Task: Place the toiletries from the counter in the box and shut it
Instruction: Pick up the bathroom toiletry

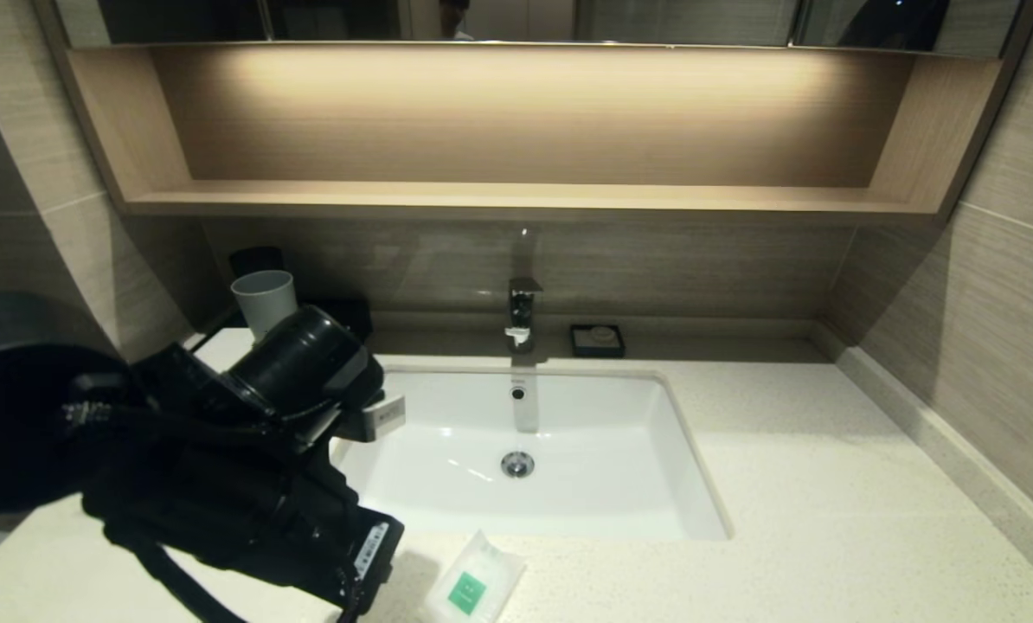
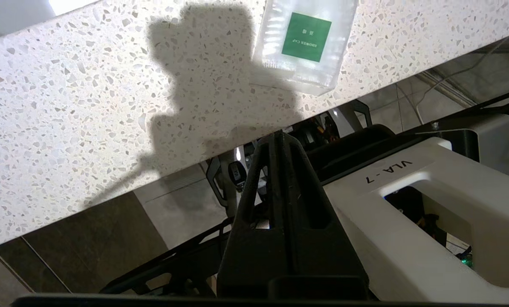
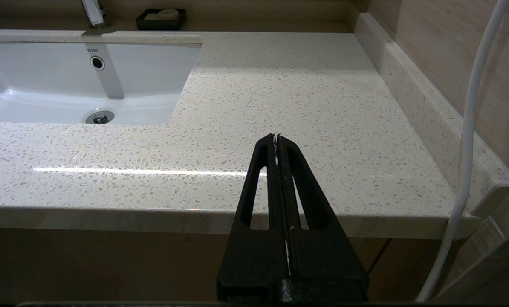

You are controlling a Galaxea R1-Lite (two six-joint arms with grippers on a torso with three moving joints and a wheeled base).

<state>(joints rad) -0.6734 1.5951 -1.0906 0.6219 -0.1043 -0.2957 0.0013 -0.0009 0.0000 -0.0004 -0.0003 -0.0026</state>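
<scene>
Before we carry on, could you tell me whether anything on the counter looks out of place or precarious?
Yes: the white sachet with the green label lies at the very front of the counter, one corner close to the edge. The left gripper, shut and empty, is just beside it.

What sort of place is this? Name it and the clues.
Probably a hotel bathroom vanity: a white undermount sink with a faucet, a soap dish, and a wrapped shower-cap sachet on the speckled counter.

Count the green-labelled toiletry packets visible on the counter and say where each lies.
1: a white sachet at the counter's front edge, before the sink, beside the left arm. That arm hides the counter's left side, so others may be out of sight.
</scene>
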